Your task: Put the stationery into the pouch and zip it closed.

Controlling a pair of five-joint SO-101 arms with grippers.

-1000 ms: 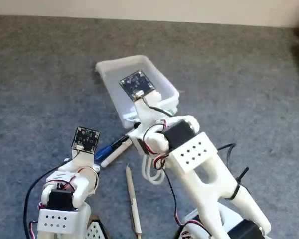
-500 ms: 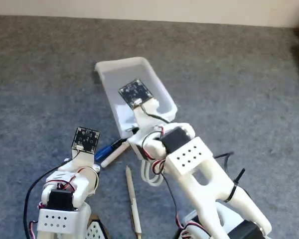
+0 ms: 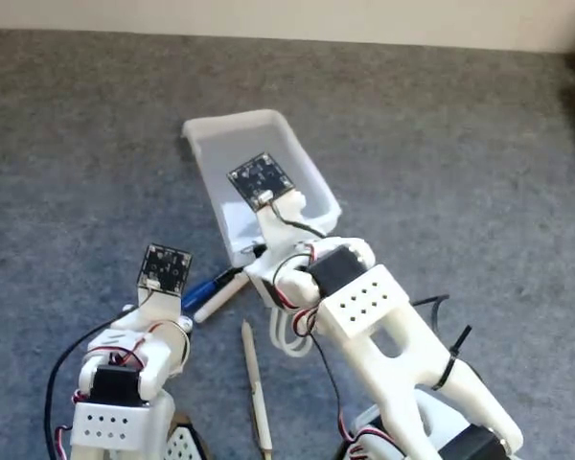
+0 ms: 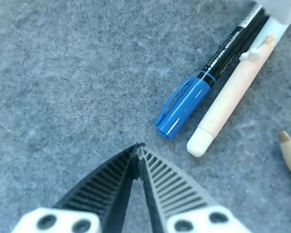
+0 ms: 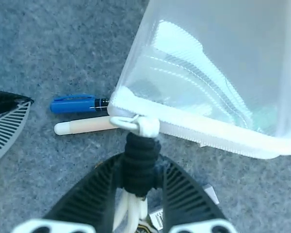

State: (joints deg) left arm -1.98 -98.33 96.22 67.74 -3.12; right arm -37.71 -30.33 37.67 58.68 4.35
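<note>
1. Right gripper (image 5: 138,167), clenched on the zip pull (image 5: 144,126) of the pouch (image 5: 223,63): a tug risked closing it early or dragging it.
2. Left gripper (image 4: 138,150) clenched, holding nothing; blue marker (image 4: 184,104), cream pen (image 4: 228,99) lay outside, on desk (image 4: 63,73).

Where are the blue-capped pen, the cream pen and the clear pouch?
blue-capped pen (image 4: 183,105): left wrist view, on its blue cap.
cream pen (image 4: 230,100): left wrist view, mid barrel.
clear pouch (image 5: 218,58): right wrist view, on its clear wall.

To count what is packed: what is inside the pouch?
Through the translucent pouch no stationery shows. The blue-capped marker and cream pen lie outside, far ends covered by its zipper edge; the right gripper holds the pull cord.
</note>
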